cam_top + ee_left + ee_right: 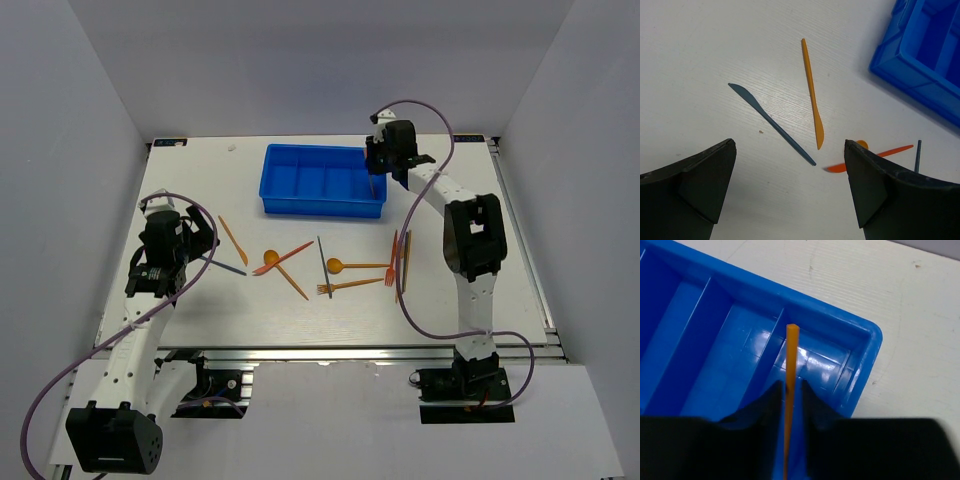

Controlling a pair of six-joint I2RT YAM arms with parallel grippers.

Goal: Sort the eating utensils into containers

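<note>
Orange square-tipped plastic stick (pixel 791 355) above glossy blue tray (pixel 869 357) compartment.

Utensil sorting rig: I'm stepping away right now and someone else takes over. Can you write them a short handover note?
Left gripper: open, holding nothing, over a dark blue knife and an orange knife.
Right gripper: over the blue tray, at its rightmost compartment, with an orange stick between its fingers; gripped or released, cannot tell.
Done: no utensil seen lying in the tray.
Left: this stick, then the other utensils on the table.
</note>
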